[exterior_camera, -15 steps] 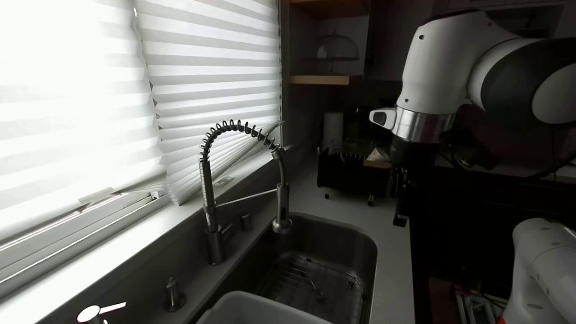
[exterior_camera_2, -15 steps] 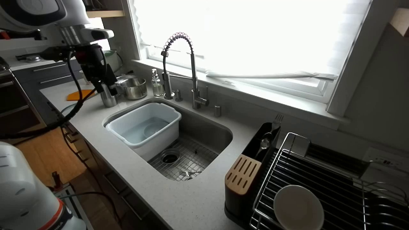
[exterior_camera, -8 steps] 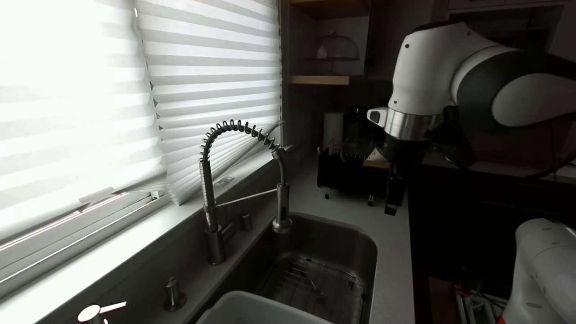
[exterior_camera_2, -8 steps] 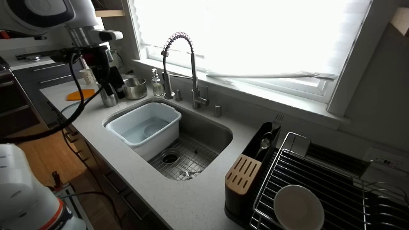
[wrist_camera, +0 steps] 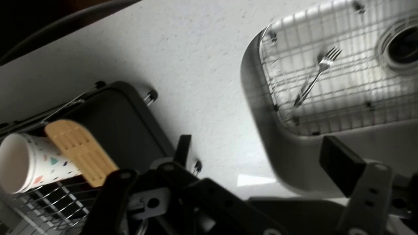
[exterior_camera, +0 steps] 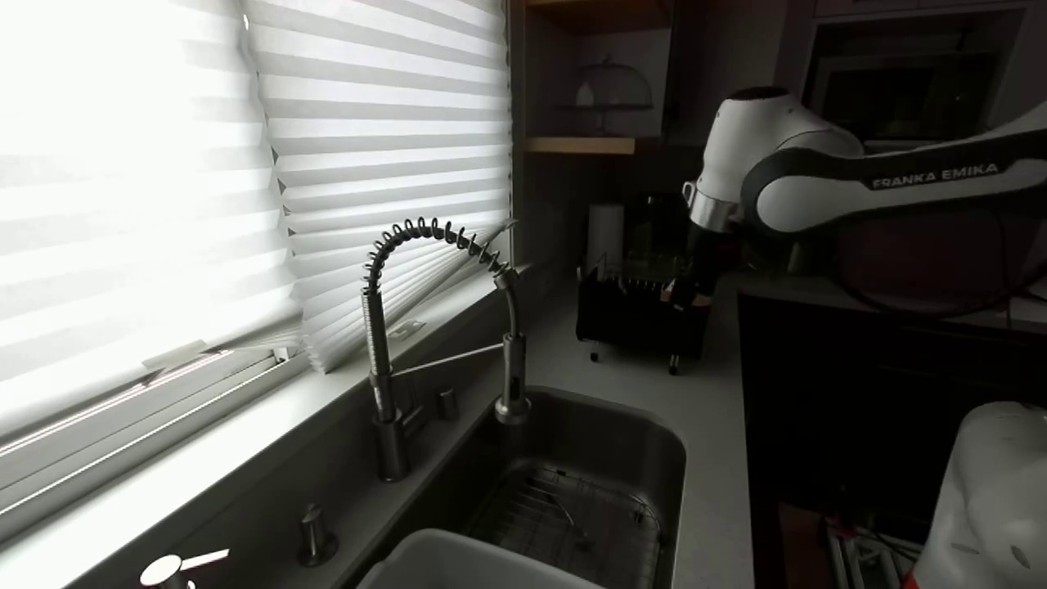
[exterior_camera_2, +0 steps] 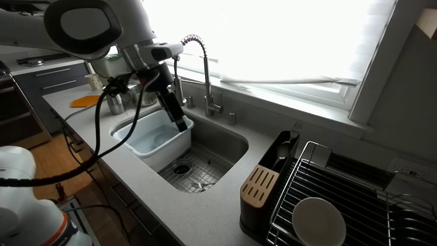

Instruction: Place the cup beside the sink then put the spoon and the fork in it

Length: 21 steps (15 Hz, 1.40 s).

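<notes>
A white cup with coloured flecks (wrist_camera: pixel 45 163) lies on its side in the dish rack. Its round pale end (exterior_camera_2: pixel 319 222) shows in an exterior view. A fork (wrist_camera: pixel 316 78) lies on the wire grid in the dark metal sink (wrist_camera: pixel 258 94); the fork also shows in an exterior view (exterior_camera_2: pixel 199 186). A spoon (exterior_camera_2: pixel 283 150) and another fork (exterior_camera_2: pixel 295 131) stand in the black utensil holder. My gripper (wrist_camera: pixel 263 158) is open and empty, above the counter between rack and sink in the wrist view. It shows in both exterior views (exterior_camera: pixel 682 298) (exterior_camera_2: pixel 181 126).
The spring faucet (exterior_camera_2: pixel 206 75) rises behind the sink. A white tub (exterior_camera_2: pixel 167 157) fills one sink half. The wire dish rack (exterior_camera_2: pixel 368 205) and utensil holder with wooden lid (exterior_camera_2: pixel 259 186) stand beside the sink. Another patterned cup (exterior_camera_2: pixel 93 82) and a steel pitcher (exterior_camera_2: pixel 116 104) stand at the far end.
My arm has swung away from the far counter end toward the dish rack, past the pitcher and over the sink side. The gripper now tilts. The cup, forks and spoon have not moved.
</notes>
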{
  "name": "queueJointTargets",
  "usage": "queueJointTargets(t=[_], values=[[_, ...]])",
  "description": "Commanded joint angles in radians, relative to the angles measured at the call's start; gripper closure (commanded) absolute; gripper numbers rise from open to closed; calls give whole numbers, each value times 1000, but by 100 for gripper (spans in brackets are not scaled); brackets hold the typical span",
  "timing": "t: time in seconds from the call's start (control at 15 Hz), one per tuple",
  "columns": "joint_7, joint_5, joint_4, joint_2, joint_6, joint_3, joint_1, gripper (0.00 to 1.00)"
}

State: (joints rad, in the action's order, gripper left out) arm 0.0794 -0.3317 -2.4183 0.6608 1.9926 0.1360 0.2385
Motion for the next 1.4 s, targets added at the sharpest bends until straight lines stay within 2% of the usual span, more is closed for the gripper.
queueJointTargets(t=[0.0, 0.07, 0.27, 0.33, 0.47, 0.73, 1.13, 1.33], values=[[-17, -71, -35, -26, 220, 79, 68, 0], [-70, -89, -36, -33, 258, 106, 81, 0], [-214, -19, -40, -50, 369, 213, 75, 0], [-158, -35, -27, -45, 318, 150, 96, 0], [-203, -24, -27, -50, 346, 189, 100, 0], [-209, -20, -27, -51, 348, 191, 97, 0], [-69, 3, 73, -193, 384, 234, 197, 0], [-27, 81, 133, -266, 370, 276, 217, 0]])
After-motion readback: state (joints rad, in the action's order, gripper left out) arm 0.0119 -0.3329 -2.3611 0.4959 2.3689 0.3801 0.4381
